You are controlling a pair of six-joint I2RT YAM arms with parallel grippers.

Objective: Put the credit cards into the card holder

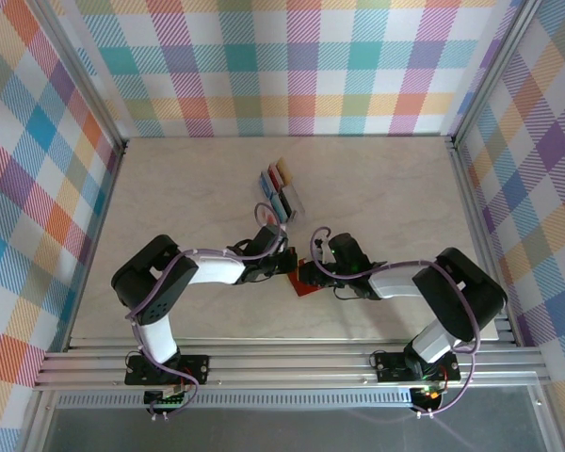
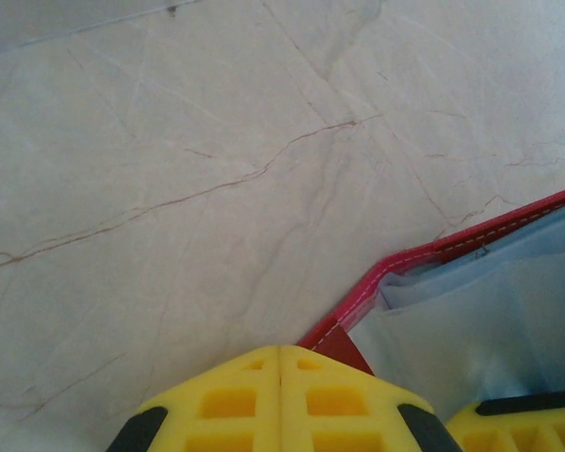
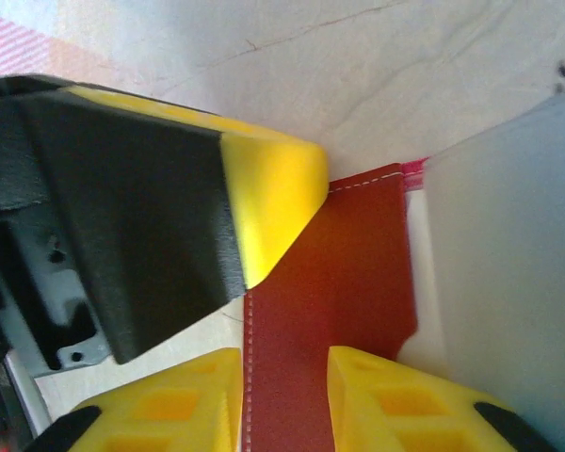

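Observation:
The red card holder [image 1: 307, 286] lies open on the table between the two arms. Its red stitched rim [image 2: 424, 256] and grey inner pockets [image 2: 490, 330] face up. My left gripper [image 2: 281, 350] is shut, its yellow tips meeting at the holder's left edge, toward the back. My right gripper [image 3: 282, 363] stands open, its fingers on either side of the red flap [image 3: 344, 273], close by the left gripper's finger [image 3: 268, 193]. From the right it reaches the holder [image 1: 313, 273]. The credit cards [image 1: 281, 186] stand in a clear slotted rack farther back.
The clear rack [image 1: 295, 202] sits just beyond the left wrist, at the table's middle. Bare marble-patterned tabletop [image 2: 169, 169] spreads to the left and back. Checked walls close in three sides, and a metal rail [image 1: 282, 363] runs along the near edge.

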